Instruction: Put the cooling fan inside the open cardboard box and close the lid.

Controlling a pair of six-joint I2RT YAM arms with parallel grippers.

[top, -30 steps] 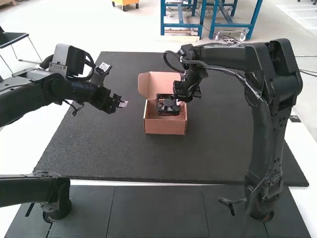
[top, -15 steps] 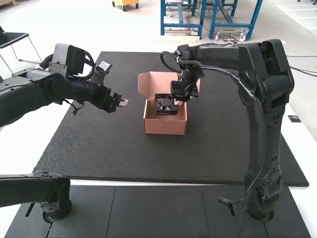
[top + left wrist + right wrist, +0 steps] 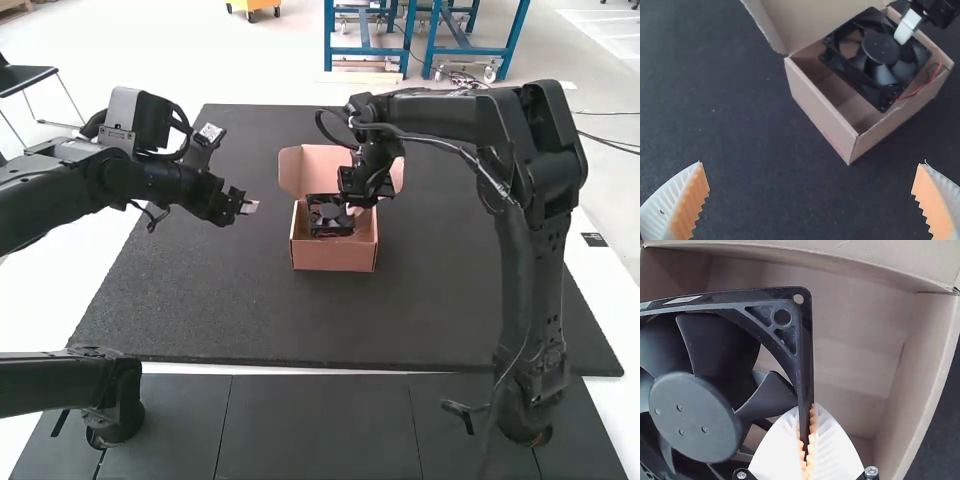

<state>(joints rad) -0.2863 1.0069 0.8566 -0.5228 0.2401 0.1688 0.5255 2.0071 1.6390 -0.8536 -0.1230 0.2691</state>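
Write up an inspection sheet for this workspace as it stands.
Surface: black mat, lying flat.
Job's things: cardboard box open, lid upright at the back; cooling fan tilted, partway into the opening.
Clutter: nothing seen.
End effectors: right end effector shut on the fan's frame edge; left end effector open, apart from the box, above the mat.
Cables: red wire from the fan trails over the box rim; black cable loops beside the right arm.
Surroundings: blue metal frames, a yellow cart and a chair beyond the mat.

cooling fan (image 3: pixel 328 214) partly inside cardboard box (image 3: pixel 334 252), box on mat (image 3: pixel 200 300)
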